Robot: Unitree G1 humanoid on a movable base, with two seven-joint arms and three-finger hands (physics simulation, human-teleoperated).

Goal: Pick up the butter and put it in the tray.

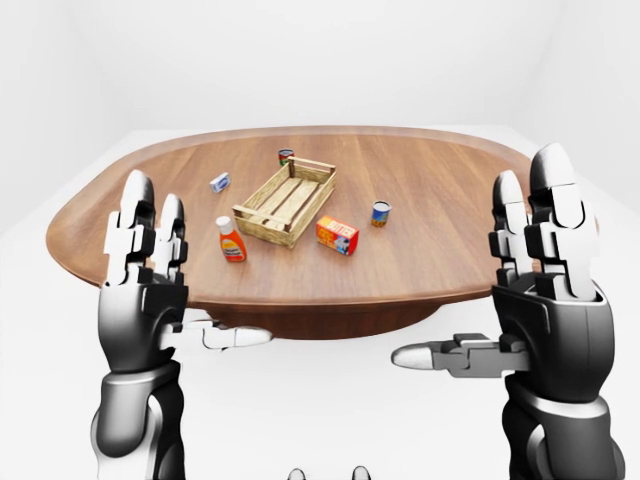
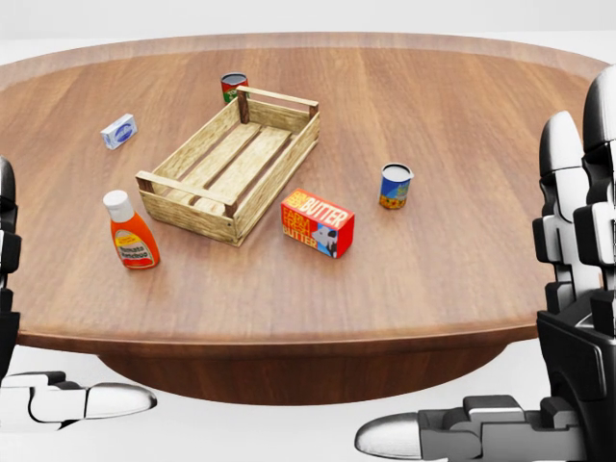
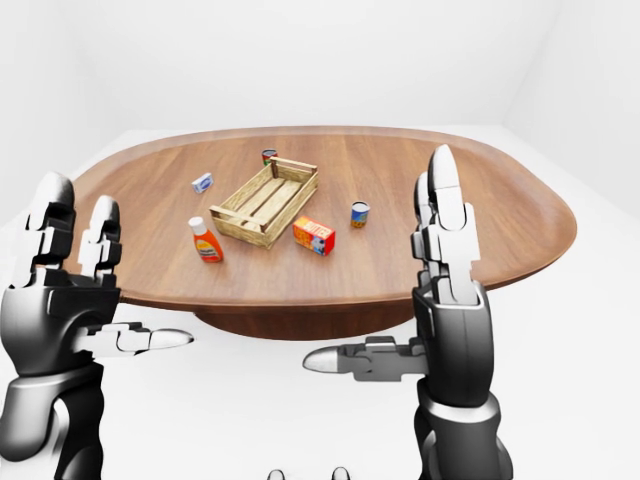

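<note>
At the far left of the left-eye view our left hand [image 1: 145, 255] stood raised below the table's near edge, its fingers [image 1: 135, 215] upright and spread, the thumb jutting sideways toward the frame's middle, with nothing between them. It was well apart from everything on the round wooden table [image 2: 462, 106].

Moving right in the head view, a small blue-and-white packet [image 2: 118, 131] lay in the upper left of the tabletop. Below it, at left of centre, an orange sauce bottle [image 2: 131, 231] with a white cap stood just beside the near left corner of the tray [image 2: 231, 166], not touching it as far as we could tell. The tray was a slatted wooden crate set diagonally, and we saw nothing inside it. A red-and-green can [image 2: 233, 87] stood near its upper corner; whether they touched we could not tell.

The butter [image 2: 317, 223], a red and orange box with its name printed on it, rested on the table just right of the tray's lower right side, near the frame's centre and outside the tray. Further right, apart from the butter, stood a small blue can [image 2: 395, 186].

At the right edge our right hand [image 1: 545, 270] was held up like the left, fingers [image 1: 552, 195] straight and apart, thumb pointing toward the centre, gripping nothing and well clear of the butter.
</note>
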